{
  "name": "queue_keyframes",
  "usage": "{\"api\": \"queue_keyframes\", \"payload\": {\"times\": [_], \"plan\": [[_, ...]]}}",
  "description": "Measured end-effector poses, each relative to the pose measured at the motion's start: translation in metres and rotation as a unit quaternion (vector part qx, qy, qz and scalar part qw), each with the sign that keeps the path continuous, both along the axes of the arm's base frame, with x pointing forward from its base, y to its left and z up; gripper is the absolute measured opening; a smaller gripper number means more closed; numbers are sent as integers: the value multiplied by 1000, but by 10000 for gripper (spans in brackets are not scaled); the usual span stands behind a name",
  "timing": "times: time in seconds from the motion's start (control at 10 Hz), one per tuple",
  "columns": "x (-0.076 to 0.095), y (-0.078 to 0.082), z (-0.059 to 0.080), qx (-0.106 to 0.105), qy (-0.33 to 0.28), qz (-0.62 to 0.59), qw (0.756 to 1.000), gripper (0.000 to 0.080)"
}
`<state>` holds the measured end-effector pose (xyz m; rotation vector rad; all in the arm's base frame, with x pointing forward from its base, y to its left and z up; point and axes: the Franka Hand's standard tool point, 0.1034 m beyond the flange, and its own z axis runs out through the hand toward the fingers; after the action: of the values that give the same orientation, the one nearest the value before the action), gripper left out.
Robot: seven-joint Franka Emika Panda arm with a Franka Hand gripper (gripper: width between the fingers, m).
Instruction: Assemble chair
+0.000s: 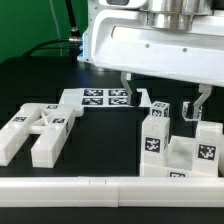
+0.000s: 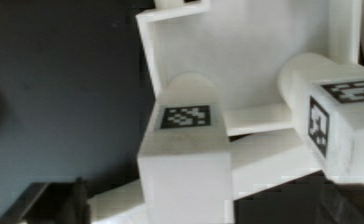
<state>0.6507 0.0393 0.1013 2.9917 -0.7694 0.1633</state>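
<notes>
Gripper [image 1: 165, 96], jaws wide, over part-hidden chair [image 1: 156, 138]

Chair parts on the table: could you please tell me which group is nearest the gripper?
The upright blocks on the exterior view's right, just below the gripper; the low parts lie at that view's left.

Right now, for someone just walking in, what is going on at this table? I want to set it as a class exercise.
The white robot arm's pincer hangs open above a cluster of chunky white plastic blocks with square tags, which seem joined, on the exterior view's right. Its fingers straddle one of the uprights and appear to grip nothing. Other loose white tagged parts lie on the black table at the exterior view's left. The flat white marker board lies behind, and a long plain white rail lies in front.
</notes>
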Motion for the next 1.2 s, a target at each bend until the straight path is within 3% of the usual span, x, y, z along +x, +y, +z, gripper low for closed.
{"api": "queue_keyframes", "payload": {"times": [0.4, 0.7, 0.9, 1.2], "plan": [[-1, 0, 0, -1, 0, 12, 1000, 649], [-23, -6, 3, -3, -2, 78, 997, 649], [-30, -10, -7, -9, -2, 108, 994, 649], [-30, -7, -10, -11, -5, 106, 994, 649]]}}
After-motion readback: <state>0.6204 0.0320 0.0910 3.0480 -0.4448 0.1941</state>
